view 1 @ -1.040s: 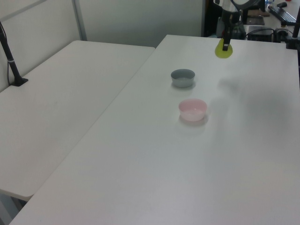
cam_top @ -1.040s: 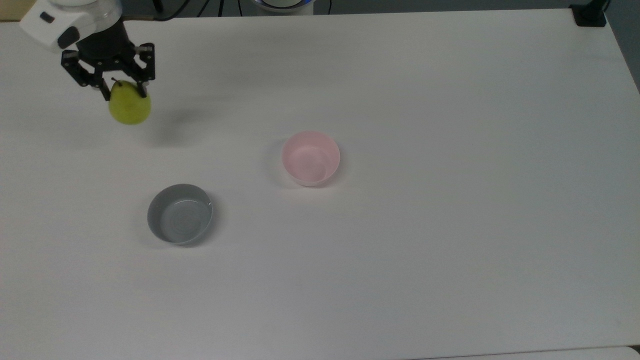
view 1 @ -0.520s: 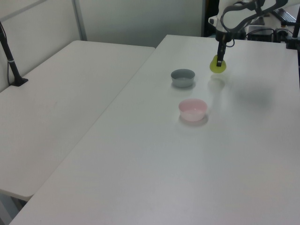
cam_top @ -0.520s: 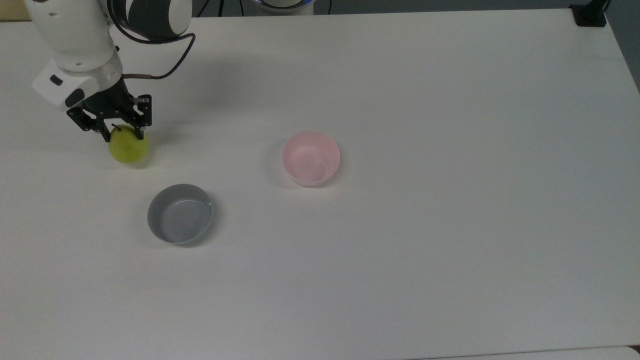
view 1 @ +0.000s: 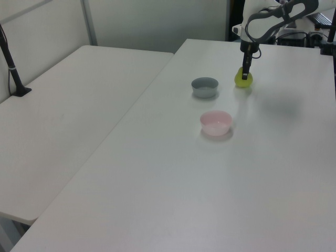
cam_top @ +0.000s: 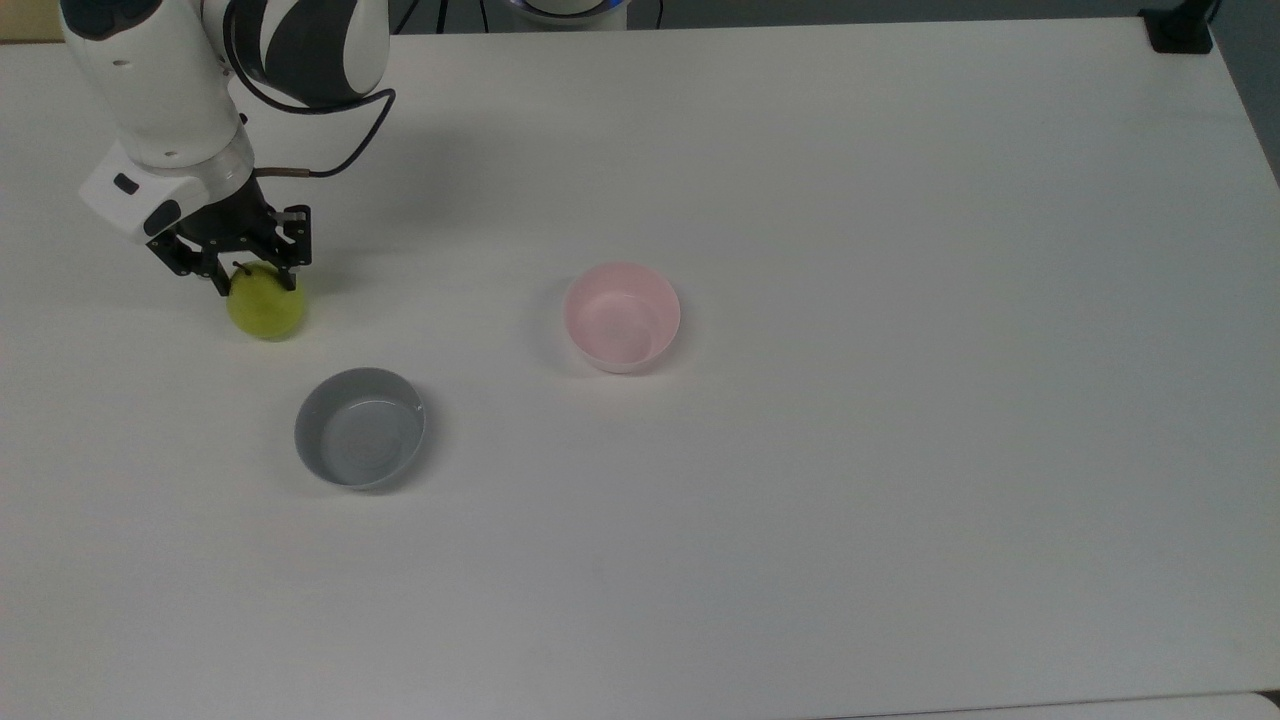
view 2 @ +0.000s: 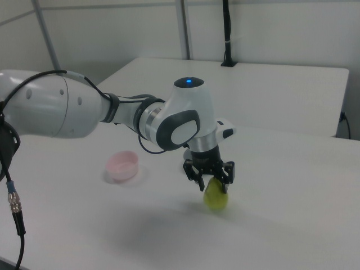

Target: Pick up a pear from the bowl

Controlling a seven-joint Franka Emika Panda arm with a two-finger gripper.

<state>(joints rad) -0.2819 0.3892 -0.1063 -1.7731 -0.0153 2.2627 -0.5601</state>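
The yellow-green pear (cam_top: 266,312) sits low at the table surface near the top view's left edge, well away from the pale pink bowl (cam_top: 621,316), which holds nothing. My gripper (cam_top: 256,280) points down over the pear, its black fingers starting to open around the pear's upper part. In the left view the pear (view 1: 243,80) is beyond the pink bowl (view 1: 216,123), under the gripper (view 1: 245,71). The right view has the gripper (view 2: 211,181) around the top of the pear (view 2: 215,197), with the pink bowl (view 2: 123,166) to the right view's left.
An empty grey bowl (cam_top: 360,427) stands between the pear and the table's near edge in the top view, also seen as the grey bowl (view 1: 204,86) in the left view. The white table (cam_top: 900,400) stretches bare to the top view's right. A second table (view 1: 63,115) adjoins it.
The arm has come down with the pear, from high above the table to the table surface, shifting slightly toward the grey bowl. The fingers are starting to open around the pear.
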